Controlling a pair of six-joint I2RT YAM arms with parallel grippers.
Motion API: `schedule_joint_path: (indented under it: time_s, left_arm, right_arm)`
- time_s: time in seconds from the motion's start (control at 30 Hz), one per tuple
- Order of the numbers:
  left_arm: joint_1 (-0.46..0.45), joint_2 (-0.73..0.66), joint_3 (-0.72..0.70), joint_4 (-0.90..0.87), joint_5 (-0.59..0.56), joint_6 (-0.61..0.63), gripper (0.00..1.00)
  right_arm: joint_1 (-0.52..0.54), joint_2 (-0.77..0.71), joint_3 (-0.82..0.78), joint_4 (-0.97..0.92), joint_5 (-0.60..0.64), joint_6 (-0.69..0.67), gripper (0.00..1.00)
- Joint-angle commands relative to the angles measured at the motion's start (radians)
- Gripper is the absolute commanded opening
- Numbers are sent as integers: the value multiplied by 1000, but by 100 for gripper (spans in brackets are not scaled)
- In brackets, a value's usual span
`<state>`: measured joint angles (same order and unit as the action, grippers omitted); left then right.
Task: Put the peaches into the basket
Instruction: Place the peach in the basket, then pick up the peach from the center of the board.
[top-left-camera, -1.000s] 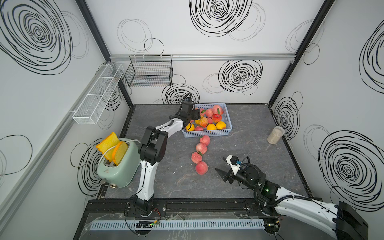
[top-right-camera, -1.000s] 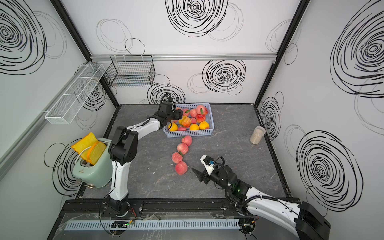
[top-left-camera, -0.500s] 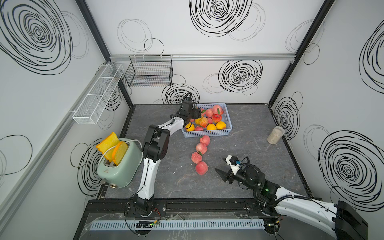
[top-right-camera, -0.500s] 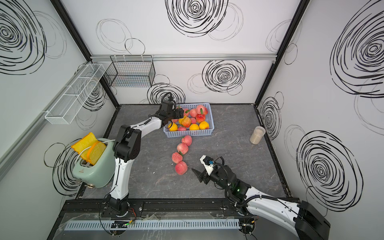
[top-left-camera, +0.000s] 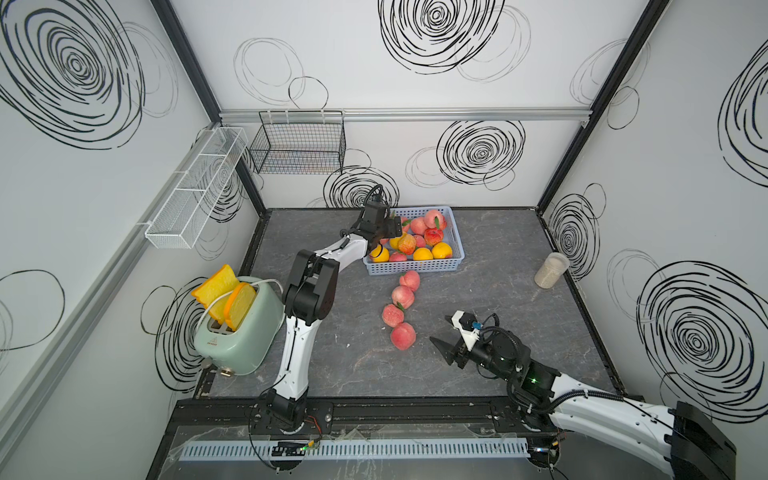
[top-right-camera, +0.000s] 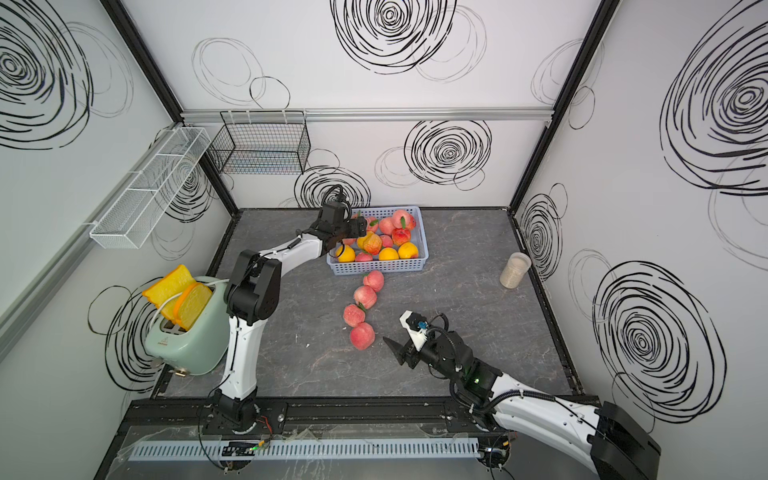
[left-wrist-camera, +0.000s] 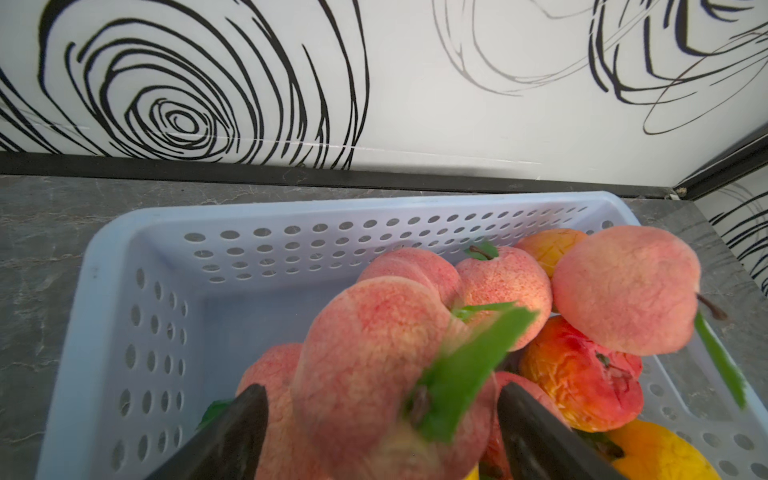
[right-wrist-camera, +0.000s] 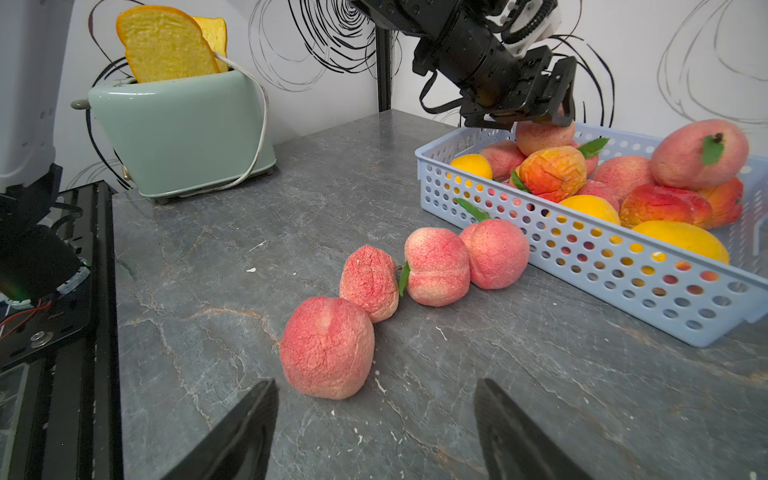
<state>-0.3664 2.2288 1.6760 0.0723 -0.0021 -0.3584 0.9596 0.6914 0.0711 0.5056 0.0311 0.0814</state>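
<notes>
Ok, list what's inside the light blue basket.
The light blue basket holds a pile of pink-red peaches and yellow-orange peaches. In a top view the left claw hangs over one end and hides fruit beneath it. Upper peaches partly cover lower ones.

Bare table (right-wrist-camera: 540, 395) fronts the right fingers (right-wrist-camera: 237, 432); four peaches (right-wrist-camera: 327, 347) line the path toward the basket (right-wrist-camera: 623, 270).

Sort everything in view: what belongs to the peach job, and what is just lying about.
For the job:
- the light blue basket
- the peaches piled in it
- the four loose peaches lying in a row in front of it

Lying about:
- the green toaster with its bread slices
- the clear jar
- the black wire basket
- the white mesh rack
</notes>
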Motion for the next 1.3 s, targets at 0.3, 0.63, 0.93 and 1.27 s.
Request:
schedule_joint_path:
  time_s: [0.3,0.63,0.93,1.27]
  left_arm:
    - [-38,-483,-458,67,-4,-10,91]
    - [-58,-922,-806,-37,119,-9,91]
    - [-165,-1131,-817,-346,318,242,92]
    - [-272,-1301,-859,-391,419,361,93]
  right_arm:
    - [10,-14,28,14,24,-11,77]
    - [4,27,56,-12,61,36,80]
    - [-13,54,118,-141,33,126,85]
    - [-34,81,251,-451,-97,373,88]
